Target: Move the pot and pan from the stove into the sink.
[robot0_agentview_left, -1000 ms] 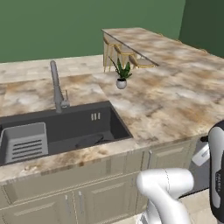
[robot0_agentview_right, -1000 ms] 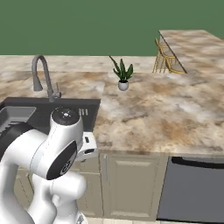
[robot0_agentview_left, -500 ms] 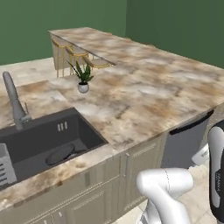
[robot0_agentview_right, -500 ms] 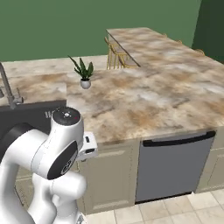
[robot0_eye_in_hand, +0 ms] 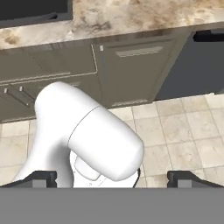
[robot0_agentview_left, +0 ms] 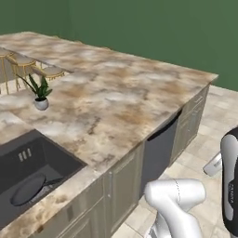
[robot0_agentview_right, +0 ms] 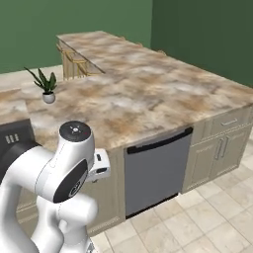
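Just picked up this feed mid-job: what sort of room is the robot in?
A home-style kitchen, rendered. A marble-look counter holds a dark recessed sink, a grey dishwasher sits among beige cabinets, and bar stools stand along the far edge.

The counter [robot0_agentview_left: 111, 102] is mottled stone, beige and cream with rusty brown blotches. At nine o'clock the sink [robot0_agentview_left: 28, 162] is dark charcoal grey, and a black pan [robot0_agentview_left: 28, 188] lies in it. The little plant [robot0_agentview_left: 39, 90] has deep green leaves in a pale grey pot. The cabinets [robot0_agentview_right: 222, 153] are muted olive-beige, the dishwasher [robot0_agentview_right: 155, 170] flat slate grey. Walls [robot0_agentview_right: 74, 20] are forest green; the floor [robot0_agentview_right: 207, 222] has cream tiles.
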### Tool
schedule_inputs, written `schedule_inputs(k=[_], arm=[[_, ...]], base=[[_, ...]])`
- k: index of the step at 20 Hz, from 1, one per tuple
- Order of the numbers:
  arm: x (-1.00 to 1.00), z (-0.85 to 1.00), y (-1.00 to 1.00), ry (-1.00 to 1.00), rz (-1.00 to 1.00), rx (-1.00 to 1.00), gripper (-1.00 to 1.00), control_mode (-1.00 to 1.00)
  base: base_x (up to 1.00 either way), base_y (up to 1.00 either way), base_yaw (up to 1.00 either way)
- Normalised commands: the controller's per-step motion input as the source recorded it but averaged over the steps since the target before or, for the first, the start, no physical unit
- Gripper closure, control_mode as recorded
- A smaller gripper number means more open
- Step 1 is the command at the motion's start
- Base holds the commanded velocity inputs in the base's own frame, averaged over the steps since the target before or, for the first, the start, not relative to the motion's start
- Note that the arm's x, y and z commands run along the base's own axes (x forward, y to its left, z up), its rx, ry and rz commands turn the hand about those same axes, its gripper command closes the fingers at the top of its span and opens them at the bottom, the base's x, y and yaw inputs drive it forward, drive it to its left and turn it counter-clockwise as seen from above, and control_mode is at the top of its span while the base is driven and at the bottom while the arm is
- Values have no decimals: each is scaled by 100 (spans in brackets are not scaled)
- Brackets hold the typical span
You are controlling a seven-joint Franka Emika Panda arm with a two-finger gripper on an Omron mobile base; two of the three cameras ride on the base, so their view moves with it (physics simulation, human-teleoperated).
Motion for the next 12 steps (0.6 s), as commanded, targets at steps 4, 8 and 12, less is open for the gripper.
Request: schedule_inputs(k=[4,8,12], arm=[[0,0,0,0,0,0,-100,100],[0,0,0,0,0,0,-100,100],[0,0,0,0,0,0,-100,100]], base=[[1,4,-50],[1,4,-50],[2,4,-50]])
